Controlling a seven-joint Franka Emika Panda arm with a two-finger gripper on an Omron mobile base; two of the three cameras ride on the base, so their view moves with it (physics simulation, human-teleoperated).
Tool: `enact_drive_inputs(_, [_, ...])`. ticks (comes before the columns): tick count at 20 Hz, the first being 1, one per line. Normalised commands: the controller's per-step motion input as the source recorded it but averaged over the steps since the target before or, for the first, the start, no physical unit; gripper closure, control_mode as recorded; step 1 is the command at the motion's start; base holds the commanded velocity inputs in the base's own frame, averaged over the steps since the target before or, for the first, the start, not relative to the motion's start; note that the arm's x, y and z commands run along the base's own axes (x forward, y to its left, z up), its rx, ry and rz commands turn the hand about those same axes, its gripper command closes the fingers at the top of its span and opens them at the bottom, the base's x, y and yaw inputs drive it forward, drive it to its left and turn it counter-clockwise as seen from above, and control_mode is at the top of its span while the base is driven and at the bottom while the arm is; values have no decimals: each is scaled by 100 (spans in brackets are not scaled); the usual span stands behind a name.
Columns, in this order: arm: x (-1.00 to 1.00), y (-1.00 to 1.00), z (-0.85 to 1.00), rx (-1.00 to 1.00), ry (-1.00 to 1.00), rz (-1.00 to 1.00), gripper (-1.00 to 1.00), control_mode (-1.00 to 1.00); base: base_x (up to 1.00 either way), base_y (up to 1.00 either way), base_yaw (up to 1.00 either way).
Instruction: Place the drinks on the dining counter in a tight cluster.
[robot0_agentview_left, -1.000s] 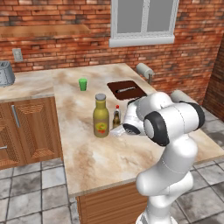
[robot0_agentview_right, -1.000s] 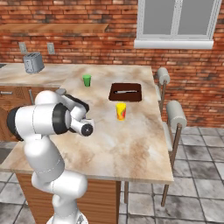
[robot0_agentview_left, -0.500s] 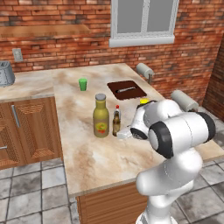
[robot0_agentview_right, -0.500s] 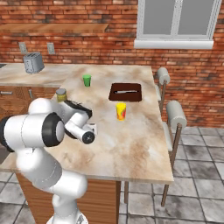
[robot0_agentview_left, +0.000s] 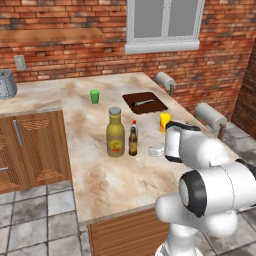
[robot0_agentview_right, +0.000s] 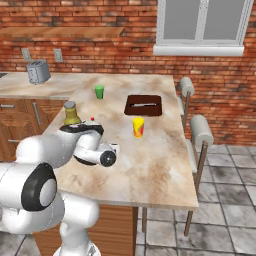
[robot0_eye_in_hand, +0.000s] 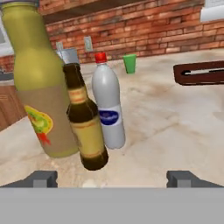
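Three drinks stand upright in a tight group on the dining counter (robot0_agentview_left: 100, 175). The big olive-yellow bottle (robot0_eye_in_hand: 39, 87) is on the left, the slim brown glass bottle (robot0_eye_in_hand: 85, 127) is in front of it, and the small clear red-capped bottle (robot0_eye_in_hand: 109, 105) stands just behind. In the left base view the olive bottle (robot0_agentview_left: 115, 132) and the brown bottle (robot0_agentview_left: 133, 141) stand side by side. My gripper (robot0_eye_in_hand: 113, 179) is open and empty, a short way back from the bottles and touching none. It sits low over the counter, right of the bottles (robot0_agentview_left: 156, 149).
A green cup (robot0_agentview_left: 94, 96) stands at the far side of the counter. A dark cutting board with a knife (robot0_agentview_left: 145, 102) and a yellow cup (robot0_agentview_left: 164, 121) are right of the bottles. A toaster (robot0_agentview_left: 6, 83) stands far left. Stools (robot0_agentview_left: 210, 115) line the right edge.
My hand has drawn back from the bottles toward the counter's right front, with its jaws staying open. The bottles have not moved.
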Motion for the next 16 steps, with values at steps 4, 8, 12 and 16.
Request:
enact_drive_inputs(4, [5, -77, 100, -5, 46, 0, -100, -100, 0, 0, 0])
enact_drive_inputs(8, [-6, -55, 100, -8, 41, 0, -100, -100, 0, 0, 0])
enact_drive_inputs(12, [-67, -9, 94, -6, 16, 0, -100, -100, 0, 0, 0])
enact_drive_inputs(16, [-100, 1, 99, -7, 0, 0, -100, -100, 0, 0, 0])
